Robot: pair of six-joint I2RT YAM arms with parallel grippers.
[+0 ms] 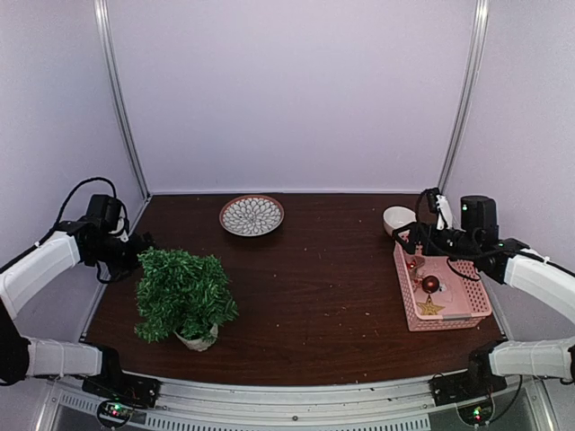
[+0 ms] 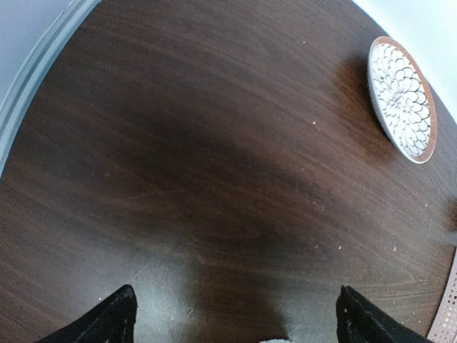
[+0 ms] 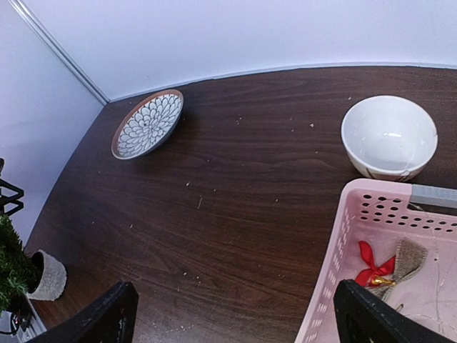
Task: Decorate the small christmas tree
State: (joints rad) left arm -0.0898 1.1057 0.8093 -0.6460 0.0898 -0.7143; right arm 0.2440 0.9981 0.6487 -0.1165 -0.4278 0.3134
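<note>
Plainly the small christmas tree (image 1: 184, 294) carries no ornament that these views show; it stands upright in its white pot on the bench (image 1: 314, 296), just beside and below the left pincer (image 1: 133, 248), on that pincer's right and nearer the arm bases; from the right pincer (image 3: 235, 314) it sits well apart, far off to the left.

Both pincers are spread wide and hold nothing; the left one hangs over bare wood, the patterned plate (image 2: 401, 98) lying ahead of it and to its right.

The right pincer hovers at the far left corner of the pink basket (image 1: 449, 316), most of which lies to its right and back toward the arm base; a white bowl (image 3: 389, 136) sits ahead, apart from the basket rim. Inside the basket are a red bow on burlap (image 3: 375, 268), a red ball (image 1: 431, 284) and a gold star (image 1: 429, 308).

By my reading the step in hand is the first pick, and the right pincer is the one placed for it; it should shift right to stand over a single ornament, come down clear of the perforated wall, and close on something graspable; the bow looks soft and forgiving, while the ball could roll from the fingers. The left pincer could steady the pot, since a light tree may tip when an ornament is pressed into its needles.
</note>
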